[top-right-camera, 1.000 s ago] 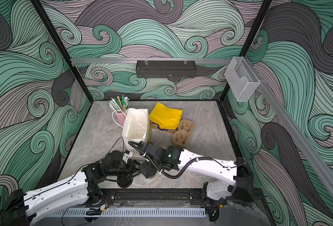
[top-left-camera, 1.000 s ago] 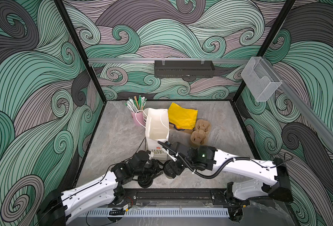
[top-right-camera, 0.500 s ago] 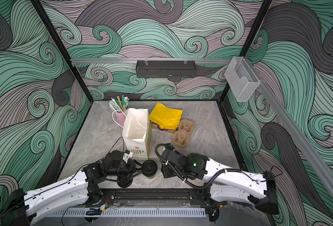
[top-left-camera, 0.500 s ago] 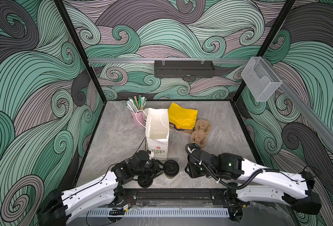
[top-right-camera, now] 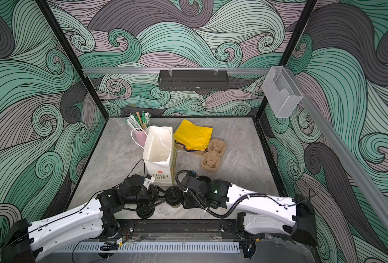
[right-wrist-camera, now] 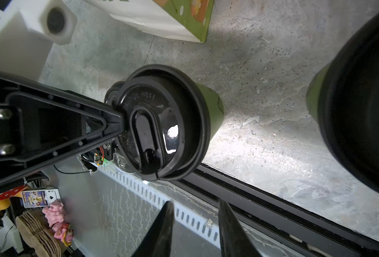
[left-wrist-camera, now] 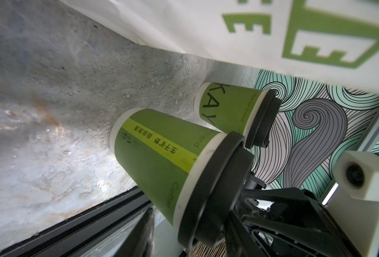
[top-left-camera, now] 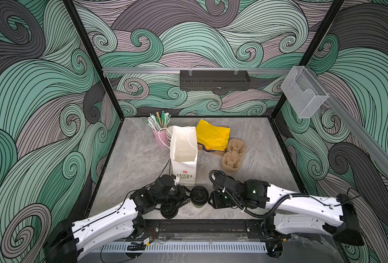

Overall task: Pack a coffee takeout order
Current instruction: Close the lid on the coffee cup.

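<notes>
- Cups are standing lidded and upright near the bench's front edge. The front cup (top-left-camera: 169, 211) is sitting closest to that edge, and the other cup (top-left-camera: 199, 196) is just behind it, near the foot of the bag (top-left-camera: 183, 175).
- Left jaws are grasping the other cup at its lid (right-wrist-camera: 161, 124). One finger (right-wrist-camera: 112, 121) is pressing against the lid's raised centre, and the far finger is hiding behind it. Gripping at the top is probably sparing the paper wall and leaving the base free for lowering into a slot.
- Right jaws are closing but still empty, tips apart with nothing between them, low beside the other cup. They are likely lining up to take it.
- Bag is standing open-mouthed mid-bench, ready for loading from above.
- Carrier (top-left-camera: 232, 154) is lying empty beside the bag on the right arm's side, apart from both cups, so seating the cups is looking not yet done.
- Napkins (top-left-camera: 213, 135) are lying in a loose yellow stack behind the carrier, and the straw cup (top-left-camera: 161, 137) is standing behind the bag.
- Bench (top-left-camera: 138, 159) is showing grey mottled stone, catching a pale shine near the front.
- Walls (top-left-camera: 188, 45) are carrying green, grey and mauve swirls. A black basket (top-left-camera: 214, 80) and a clear holder (top-left-camera: 303, 95) are hanging on their rails.
</notes>
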Action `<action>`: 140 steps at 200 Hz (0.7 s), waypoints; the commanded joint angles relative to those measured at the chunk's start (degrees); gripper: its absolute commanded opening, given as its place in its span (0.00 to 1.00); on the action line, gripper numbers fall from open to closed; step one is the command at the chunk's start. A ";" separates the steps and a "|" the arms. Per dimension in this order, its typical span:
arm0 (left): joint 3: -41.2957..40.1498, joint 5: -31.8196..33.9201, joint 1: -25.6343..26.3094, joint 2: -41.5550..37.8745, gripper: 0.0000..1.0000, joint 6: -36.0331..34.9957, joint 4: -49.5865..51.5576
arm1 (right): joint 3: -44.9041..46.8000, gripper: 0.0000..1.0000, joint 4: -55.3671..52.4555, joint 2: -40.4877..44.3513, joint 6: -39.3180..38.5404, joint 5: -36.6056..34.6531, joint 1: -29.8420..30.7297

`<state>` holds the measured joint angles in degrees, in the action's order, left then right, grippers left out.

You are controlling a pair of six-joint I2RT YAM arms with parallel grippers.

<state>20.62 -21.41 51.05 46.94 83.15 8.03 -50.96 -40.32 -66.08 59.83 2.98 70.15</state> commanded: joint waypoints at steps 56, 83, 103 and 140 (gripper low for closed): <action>0.47 1.37 0.28 1.49 0.48 -0.89 7.22 | 0.00 0.33 1.53 -4.40 0.13 -0.35 0.25; 0.33 1.46 0.37 1.16 0.48 -1.02 7.73 | 0.19 0.32 -0.13 -5.18 0.70 -2.99 0.25; 0.30 1.46 0.37 0.93 0.48 -1.15 8.22 | 0.29 0.32 -0.62 -5.85 0.71 -3.76 0.25; 0.04 1.46 0.37 0.62 0.48 -1.16 8.56 | 0.24 0.32 -1.58 -6.58 1.12 -4.03 0.34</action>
<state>20.93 -21.43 51.13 47.24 82.96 8.36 -50.98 -38.52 -71.00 59.61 2.11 70.28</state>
